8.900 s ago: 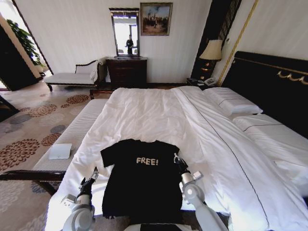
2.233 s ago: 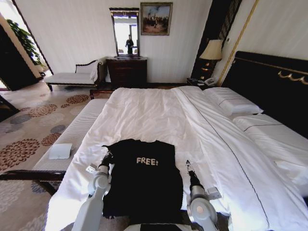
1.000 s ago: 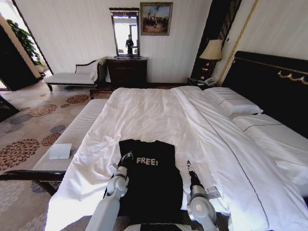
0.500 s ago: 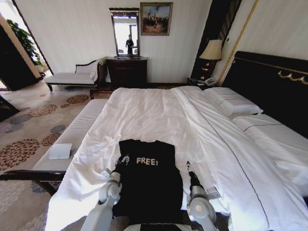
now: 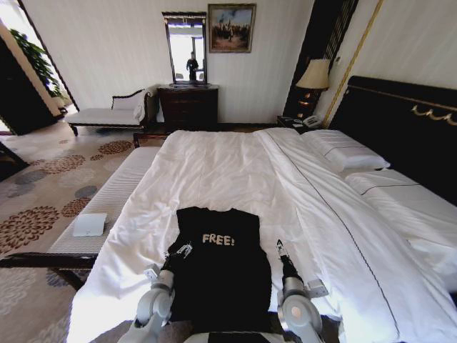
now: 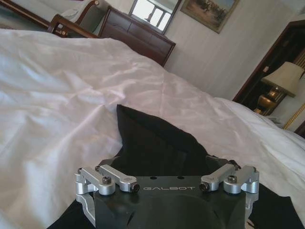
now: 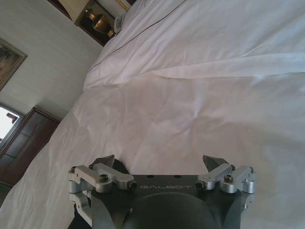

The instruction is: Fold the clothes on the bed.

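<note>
Pulled back toward the robot since half a second ago: left gripper [image 5: 179, 250], now lower along the shirt's left edge, well down from where it sat beside the lettering a second back. Left sleeve already tucked in compared with the spread-out shape at the start, so both sides read as straight edges now.

Black T-shirt [image 5: 221, 275] lying flat near the foot end of the bed [image 5: 214, 171], on the white duvet. Long axis running from the robot away toward the far dresser, collar end farthest from the robot, hem nearest. "FREE!" lettering [image 5: 218, 239] right way up as seen from the head camera, sitting on the upper chest. Narrow rectangle shape, both sleeves folded in.

Left gripper hovering over the shirt's left edge, fingers spread apart in the left wrist view [image 6: 169, 179], black cloth [image 6: 157, 143] right under and ahead of it, nothing pinched between them.

Right gripper [image 5: 279, 248] just off the shirt's right edge, over the duvet. Fingers [image 7: 213, 164] wide apart in the right wrist view, bare white duvet between them, a sliver of black cloth at one side.

Further out: pillows [image 5: 343, 153] against the dark headboard [image 5: 400, 121], lamp [image 5: 316, 75] beside it, dresser [image 5: 188, 106] with mirror on the far wall.
</note>
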Robot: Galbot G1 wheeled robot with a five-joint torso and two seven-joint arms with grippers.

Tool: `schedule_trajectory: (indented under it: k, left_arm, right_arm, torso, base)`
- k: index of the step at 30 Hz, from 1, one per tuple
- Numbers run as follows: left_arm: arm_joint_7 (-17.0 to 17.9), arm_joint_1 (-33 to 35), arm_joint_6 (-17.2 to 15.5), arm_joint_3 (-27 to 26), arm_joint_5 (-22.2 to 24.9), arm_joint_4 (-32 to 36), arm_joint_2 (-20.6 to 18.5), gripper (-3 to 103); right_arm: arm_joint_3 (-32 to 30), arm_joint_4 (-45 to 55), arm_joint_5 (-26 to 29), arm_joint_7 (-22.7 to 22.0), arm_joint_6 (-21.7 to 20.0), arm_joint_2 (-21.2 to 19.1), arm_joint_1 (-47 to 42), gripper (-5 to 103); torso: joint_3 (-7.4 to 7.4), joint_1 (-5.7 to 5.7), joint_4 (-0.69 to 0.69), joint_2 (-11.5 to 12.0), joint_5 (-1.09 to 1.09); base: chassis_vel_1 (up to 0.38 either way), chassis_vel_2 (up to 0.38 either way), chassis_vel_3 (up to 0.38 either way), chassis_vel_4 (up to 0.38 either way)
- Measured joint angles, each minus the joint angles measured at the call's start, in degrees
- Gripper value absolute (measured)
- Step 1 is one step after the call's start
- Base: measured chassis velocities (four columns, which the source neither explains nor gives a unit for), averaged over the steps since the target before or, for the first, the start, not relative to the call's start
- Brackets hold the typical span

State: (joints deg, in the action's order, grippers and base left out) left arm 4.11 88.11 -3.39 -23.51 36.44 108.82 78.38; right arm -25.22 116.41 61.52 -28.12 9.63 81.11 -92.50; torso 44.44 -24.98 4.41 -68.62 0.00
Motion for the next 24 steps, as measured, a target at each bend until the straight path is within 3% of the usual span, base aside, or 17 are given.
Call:
schedule_trajectory:
  k: [7,10,18,24]
  left_arm:
    - [1.31,1.1,-0.6,0.94,-3.82,-1.3,0.21,100]
    - [3.22,0.66,-2.37,1.4,-4.78,-3.06,0.83,100]
    - [4.71,-2.05,-3.03,0.99,-4.49,-6.19,2.18,100]
    - [4.96,-3.6,-2.71,-1.74,-1.62,-7.33,2.31,100]
  right_arm:
    - [0.27,0.77,-0.65,-0.02,0.02,0.36,-0.44,100]
    - [0.41,1.08,-1.2,-0.05,0.07,0.61,-1.05,100]
    - [0.34,1.62,-1.52,-0.14,0.23,0.6,-1.84,100]
    - [0.47,2.04,-1.83,-0.28,0.24,0.73,-2.04,100]
  torso:
    - [0.0,0.0,0.0,0.0,0.0]
    - [0.0,0.0,0.0,0.0,-0.01]
    - [0.0,0.0,0.01,0.0,-0.01]
    - [0.01,0.0,0.01,0.0,-0.01]
  base:
    - [0.0,0.0,0.0,0.0]
    - [0.0,0.0,0.0,0.0]
    - [0.0,0.0,0.0,0.0]
    - [0.0,0.0,0.0,0.0]
